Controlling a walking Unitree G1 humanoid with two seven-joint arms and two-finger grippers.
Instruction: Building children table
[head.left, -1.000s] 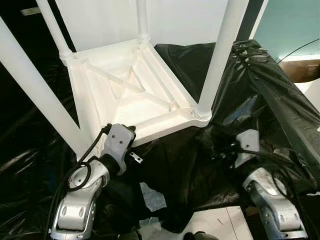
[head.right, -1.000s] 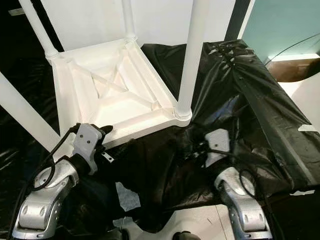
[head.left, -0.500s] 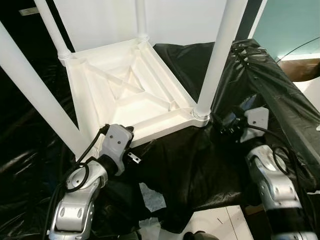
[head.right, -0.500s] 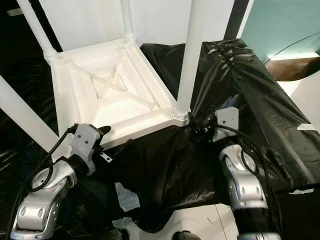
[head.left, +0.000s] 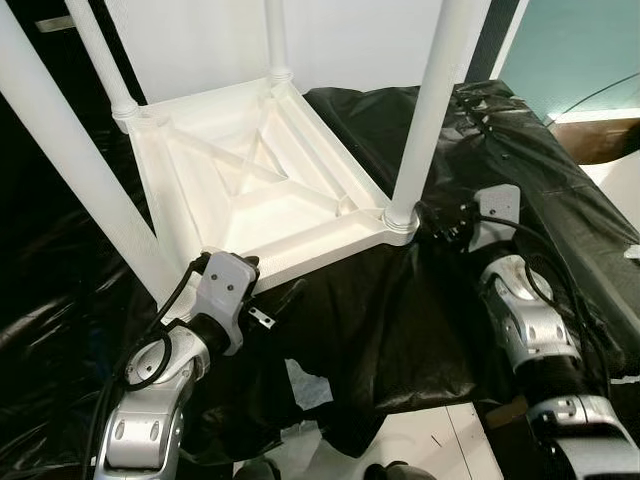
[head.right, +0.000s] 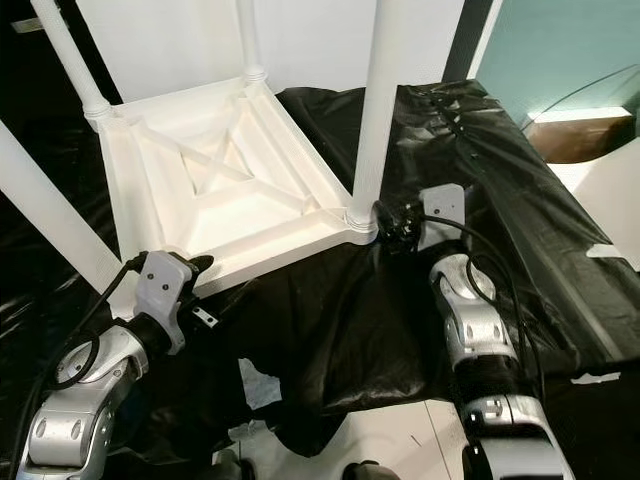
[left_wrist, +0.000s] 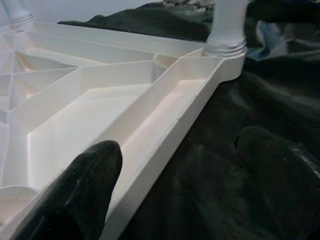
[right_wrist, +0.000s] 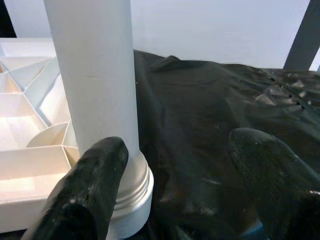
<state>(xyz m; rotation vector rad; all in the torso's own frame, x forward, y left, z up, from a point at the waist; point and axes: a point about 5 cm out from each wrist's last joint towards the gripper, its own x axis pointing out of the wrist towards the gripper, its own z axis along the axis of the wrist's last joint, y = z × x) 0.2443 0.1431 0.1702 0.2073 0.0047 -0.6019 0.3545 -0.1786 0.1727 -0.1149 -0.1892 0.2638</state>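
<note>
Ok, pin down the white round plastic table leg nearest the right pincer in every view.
Left eye view: white round plastic table leg, right of centre.
Right eye view: centre.
Left wrist view: its base, far corner.
Right wrist view: close, beside one finger.
Shared landmark: the ribbed underside of the white tabletop.

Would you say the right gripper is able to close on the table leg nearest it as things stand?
No. The right gripper is open beside the base of the near leg, one finger already against it, with only black sheeting around and nothing between.
</note>
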